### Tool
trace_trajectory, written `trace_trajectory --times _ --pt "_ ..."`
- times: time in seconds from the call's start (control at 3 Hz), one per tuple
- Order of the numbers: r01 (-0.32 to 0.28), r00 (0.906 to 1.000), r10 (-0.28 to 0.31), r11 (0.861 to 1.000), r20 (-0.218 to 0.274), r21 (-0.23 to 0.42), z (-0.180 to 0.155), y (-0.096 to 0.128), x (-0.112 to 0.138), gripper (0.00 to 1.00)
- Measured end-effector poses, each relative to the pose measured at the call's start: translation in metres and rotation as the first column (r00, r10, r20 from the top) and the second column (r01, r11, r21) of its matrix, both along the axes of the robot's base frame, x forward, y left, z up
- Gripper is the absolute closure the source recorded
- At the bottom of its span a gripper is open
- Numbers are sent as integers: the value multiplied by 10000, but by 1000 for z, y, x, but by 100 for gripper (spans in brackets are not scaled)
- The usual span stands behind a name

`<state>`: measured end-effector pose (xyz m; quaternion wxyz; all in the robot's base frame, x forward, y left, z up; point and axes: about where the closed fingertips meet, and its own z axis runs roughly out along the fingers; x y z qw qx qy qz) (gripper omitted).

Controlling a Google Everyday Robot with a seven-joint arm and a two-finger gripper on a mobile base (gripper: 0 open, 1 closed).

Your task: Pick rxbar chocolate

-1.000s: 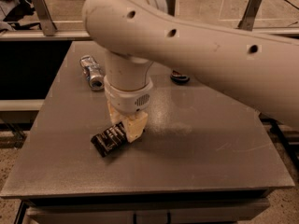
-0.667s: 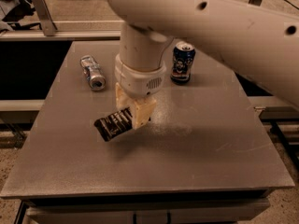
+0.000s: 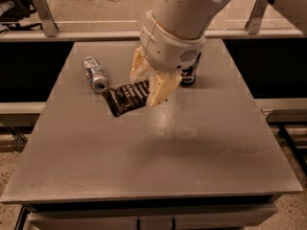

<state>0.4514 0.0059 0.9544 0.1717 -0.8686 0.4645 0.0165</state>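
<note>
Gripper: cream gripper (image 3: pixel 145 87) above the grey tabletop (image 3: pixel 192 152), rear middle.
Fingers: fingers (image 3: pixel 160 87) clamped on one end of the bar.
Bar: flat black foil-wrapped rxbar chocolate (image 3: pixel 123 98), tilted, apparently raised; the end grip probably lets it droop.
Neighbours: crushed silver can (image 3: pixel 94 73) near its free end; dark blue can (image 3: pixel 190 73) behind the gripper.

Robot test lab or work hall, not a home.
Bare grey table (image 3: pixel 192 152), speckled hard floor (image 3: pixel 293 210), metal rail (image 3: pixel 86 34) behind. White robot arm (image 3: pixel 184 18) over the table's far half, gripper (image 3: pixel 148 86) clamped on the rxbar chocolate (image 3: pixel 123 98).
</note>
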Motion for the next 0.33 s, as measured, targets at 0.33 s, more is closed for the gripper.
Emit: trace_trajectory --times 0.33 --pt "0 10000 0 10000 2 1 0 0 0 100"
